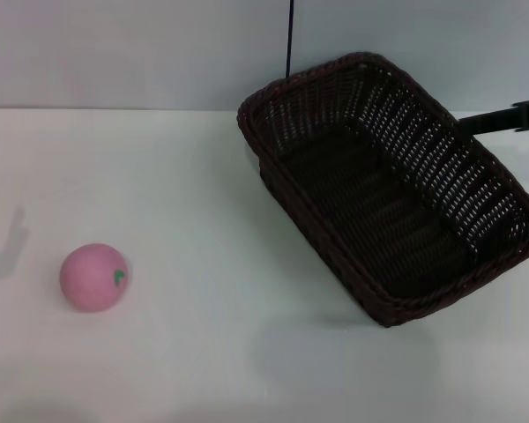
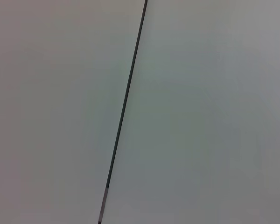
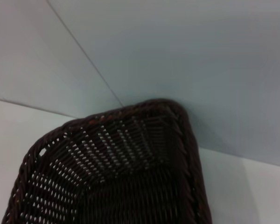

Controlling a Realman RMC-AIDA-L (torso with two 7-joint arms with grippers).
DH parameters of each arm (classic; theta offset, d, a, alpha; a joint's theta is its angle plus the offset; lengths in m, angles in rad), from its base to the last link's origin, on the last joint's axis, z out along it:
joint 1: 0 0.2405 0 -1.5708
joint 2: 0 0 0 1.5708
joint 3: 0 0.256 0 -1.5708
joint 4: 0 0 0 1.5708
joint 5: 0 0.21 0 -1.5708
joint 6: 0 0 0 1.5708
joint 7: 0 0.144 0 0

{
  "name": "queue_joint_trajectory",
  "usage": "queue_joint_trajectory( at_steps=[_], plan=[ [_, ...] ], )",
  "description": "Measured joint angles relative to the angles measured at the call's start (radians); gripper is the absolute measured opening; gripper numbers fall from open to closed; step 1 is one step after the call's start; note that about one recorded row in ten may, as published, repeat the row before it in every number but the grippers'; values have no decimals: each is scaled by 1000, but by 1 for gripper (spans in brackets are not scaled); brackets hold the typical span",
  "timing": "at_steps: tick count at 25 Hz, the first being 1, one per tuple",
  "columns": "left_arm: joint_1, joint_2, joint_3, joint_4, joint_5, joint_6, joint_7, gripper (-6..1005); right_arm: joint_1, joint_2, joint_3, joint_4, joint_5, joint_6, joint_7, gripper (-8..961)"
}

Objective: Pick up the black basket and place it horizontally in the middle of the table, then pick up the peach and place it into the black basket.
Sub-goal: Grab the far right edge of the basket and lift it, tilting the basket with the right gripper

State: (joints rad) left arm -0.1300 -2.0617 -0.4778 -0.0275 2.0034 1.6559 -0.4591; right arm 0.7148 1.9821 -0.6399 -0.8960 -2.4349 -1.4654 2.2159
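White table [image 1: 203,352] runs wide and bare under a pale grey wall [image 1: 115,53]; a thin dark seam [image 1: 289,35] drops down the wall behind the basket.

Basket [image 1: 397,189]: dark woven wicker, rectangular, set at a diagonal on the right side of the table, one short end toward the wall, the other toward the front right. Its far right rim appears tilted up, the inside floor facing the head camera. Nothing lies inside it. Right wrist view shows one rounded corner of the basket [image 3: 130,154] close up, braided rim and open weave, with table and wall beyond.

Peach [image 1: 93,277]: pink ball with a small green leaf mark facing right, resting on the table at front left, well apart from the basket.

Right arm: a dark bar [image 1: 502,119] comes in from the right edge and meets the basket's far long rim. Fingers hidden behind the wicker; cannot tell how they stand or whether they have hold of the rim.

Left gripper: not seen in any view. Left wrist view shows only wall and the dark seam [image 2: 123,112]. A faint grey shadow [image 1: 4,256] falls on the table at the left edge.
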Motion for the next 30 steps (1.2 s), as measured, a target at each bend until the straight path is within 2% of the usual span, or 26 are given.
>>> queue_joint_trajectory(
  at_steps=[2, 7, 19, 24, 30],
  plan=[
    [-2, 0, 0, 0, 0, 0, 0, 764, 19, 3, -51, 73, 2, 62, -2, 517],
    [-1, 0, -3, -2, 0, 0, 0, 762, 32, 13, -103, 127, 2, 130, -2, 510],
    [6, 0, -5, 0, -5, 0, 0, 758, 33, 29, -129, 144, 1, 181, -10, 494],
    [5, 0, -7, -1, -8, 0, 0, 756, 21, 37, -130, 123, 3, 178, -38, 316],
    [4, 1, -7, -2, -8, 6, 0, 754, -6, 54, -145, -19, 4, 75, -100, 160]
  ],
)
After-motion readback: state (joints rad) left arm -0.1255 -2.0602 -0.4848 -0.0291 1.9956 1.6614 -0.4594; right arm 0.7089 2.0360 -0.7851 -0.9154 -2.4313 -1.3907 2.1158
